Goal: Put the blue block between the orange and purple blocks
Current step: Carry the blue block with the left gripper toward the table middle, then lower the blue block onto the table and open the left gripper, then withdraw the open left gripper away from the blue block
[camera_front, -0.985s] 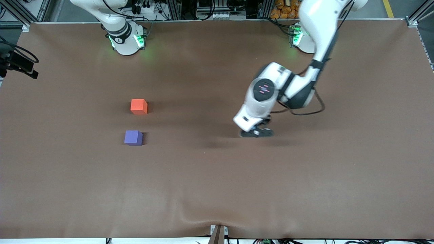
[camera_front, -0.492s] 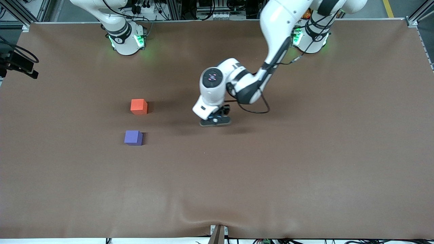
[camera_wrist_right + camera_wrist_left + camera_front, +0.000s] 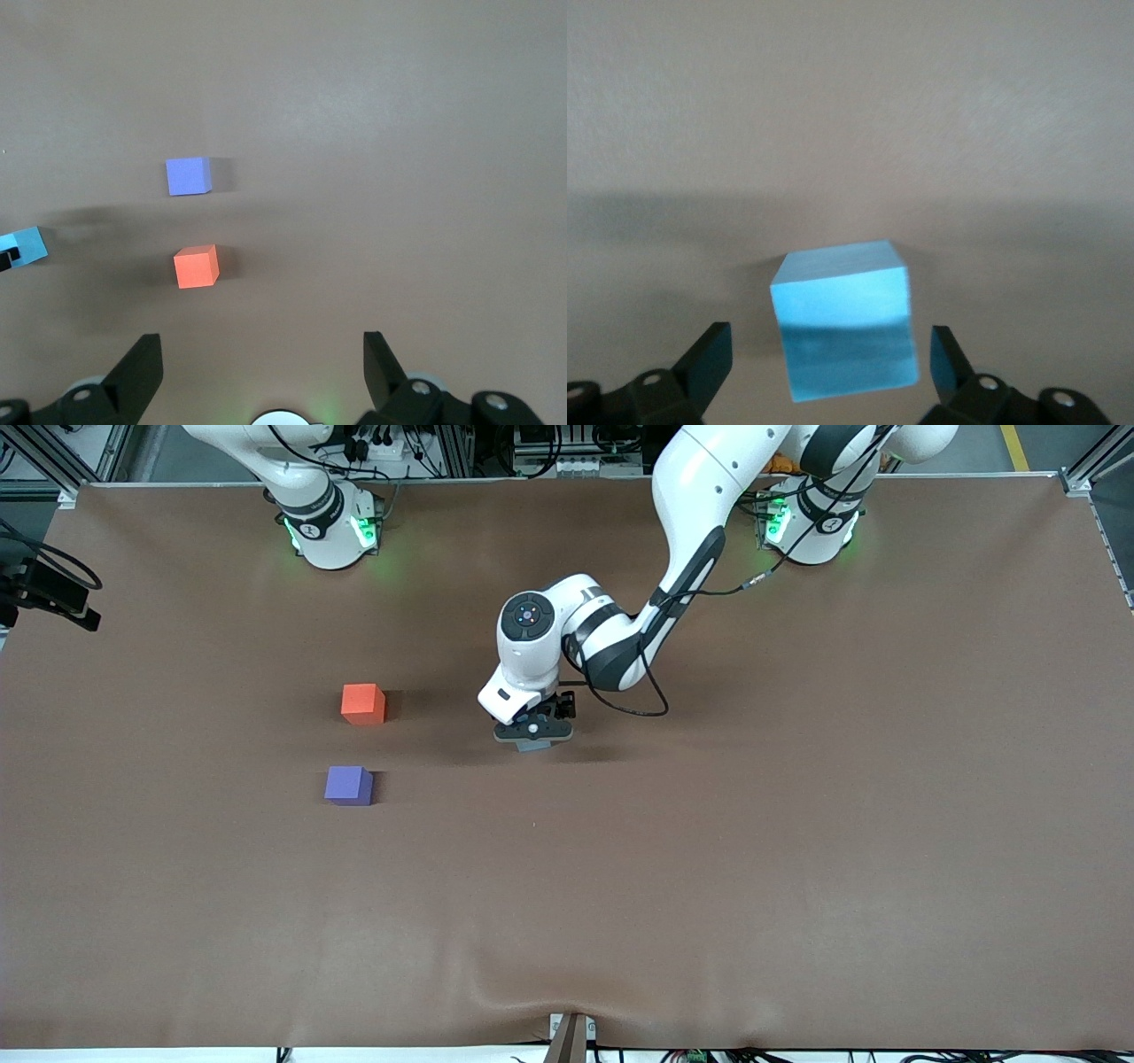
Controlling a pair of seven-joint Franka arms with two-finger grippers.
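- The left gripper (image 3: 534, 737) sits low over the middle of the brown table (image 3: 797, 824), fingers (image 3: 709, 359) spread with a gap on each side of the blue block (image 3: 843, 320).
- That blue block rests on the table, toward the left arm's end from the orange block (image 3: 363, 703) and well apart from it.
- The purple block (image 3: 348, 786) lies just nearer the front camera than the orange block, not touching it.
- The right gripper (image 3: 263, 367) waits high above its own base, fingers apart, holding nothing.
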